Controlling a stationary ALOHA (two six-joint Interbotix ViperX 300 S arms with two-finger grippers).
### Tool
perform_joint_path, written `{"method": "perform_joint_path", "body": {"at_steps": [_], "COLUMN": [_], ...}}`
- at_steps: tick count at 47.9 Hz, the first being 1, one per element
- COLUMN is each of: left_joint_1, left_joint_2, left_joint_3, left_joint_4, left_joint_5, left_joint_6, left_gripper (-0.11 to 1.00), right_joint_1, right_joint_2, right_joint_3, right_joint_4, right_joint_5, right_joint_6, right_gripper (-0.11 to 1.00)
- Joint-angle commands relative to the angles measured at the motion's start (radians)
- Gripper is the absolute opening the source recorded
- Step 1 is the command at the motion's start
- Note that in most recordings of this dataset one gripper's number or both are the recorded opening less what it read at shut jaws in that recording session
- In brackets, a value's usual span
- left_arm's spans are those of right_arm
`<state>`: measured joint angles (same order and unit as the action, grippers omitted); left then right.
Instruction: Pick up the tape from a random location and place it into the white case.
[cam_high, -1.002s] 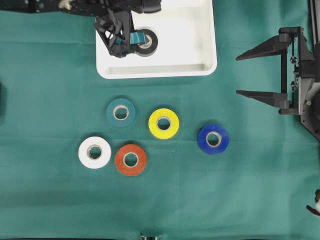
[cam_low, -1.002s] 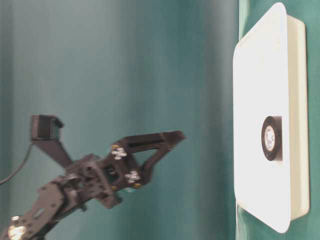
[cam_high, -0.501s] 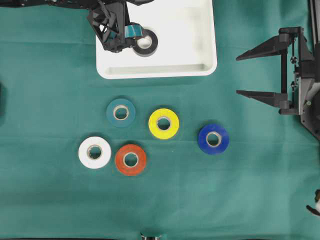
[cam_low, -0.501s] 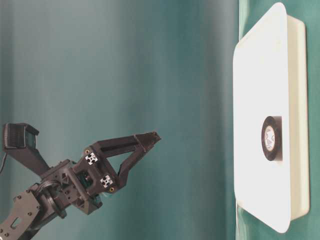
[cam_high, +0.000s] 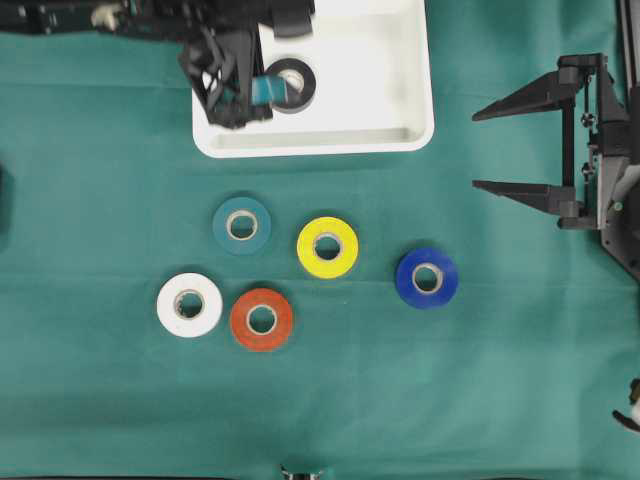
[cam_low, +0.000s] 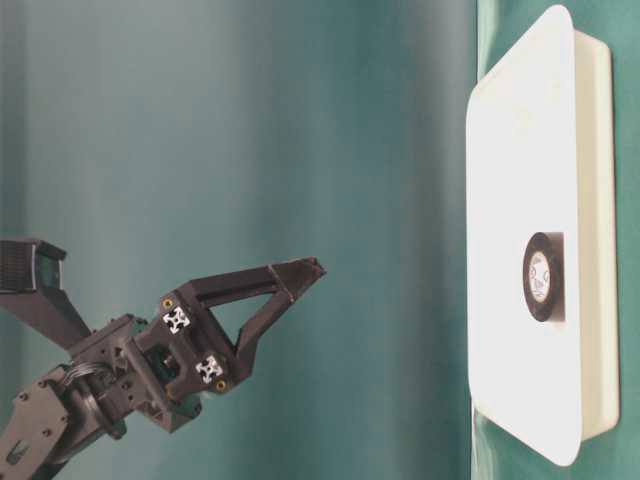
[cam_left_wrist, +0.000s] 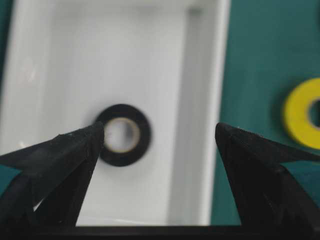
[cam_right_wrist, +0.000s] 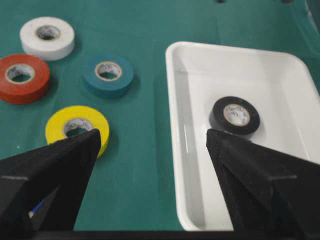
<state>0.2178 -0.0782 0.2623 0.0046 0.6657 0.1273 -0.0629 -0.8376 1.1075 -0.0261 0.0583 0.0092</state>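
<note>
Looking from overhead, the black ring-shaped tape roll (cam_high: 293, 84) lies inside the shallow white plastic case (cam_high: 400, 120), the left tool (cam_high: 245, 95) spread wide and empty just beside it. Seen from the left wrist, the roll lies free, so placing looks done; withdrawing clear of the case comes next.

Left claw (cam_high: 245, 90): jaws spread wide, nothing between them, arm reaching in from the top left of the overhead view. Right claw (cam_high: 515, 145): jaws equally wide, empty, pointing left, its arm at the right edge of that view.
</note>
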Motion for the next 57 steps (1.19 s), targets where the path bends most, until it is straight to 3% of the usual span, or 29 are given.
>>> {"method": "perform_joint_path", "body": {"at_steps": [1,21,37,57], "left_joint_1": [-0.035,-0.215,-0.204,-0.172], "left_joint_2": [-0.034,-0.034,-0.071,-0.310], "left_joint_3": [-0.008,-0.009,0.026,0.241], "left_joint_4": [0.000,0.000,0.000,0.000], "left_joint_5": [-0.003,-0.014,-0.009,-0.100], "left_joint_6": [-0.002,-0.006,-0.005,-0.003], "left_gripper": [0.99,0.99,0.99,0.99], "right_joint_1": [0.000,0.000,0.000,0.000], "right_joint_2": [0.003,0.003,0.003,-0.023], "right_joint_3": [-0.023,-0.023,-0.025,-0.028], "right_joint_4": [-0.002,0.002,0.003,0.002], "right_joint_5": [-0.003,-0.005,-0.002,0.018], "right_joint_6": [0.003,0.003,0.009,0.009], "right_gripper": [0.92,0.92,0.92,0.92]}}
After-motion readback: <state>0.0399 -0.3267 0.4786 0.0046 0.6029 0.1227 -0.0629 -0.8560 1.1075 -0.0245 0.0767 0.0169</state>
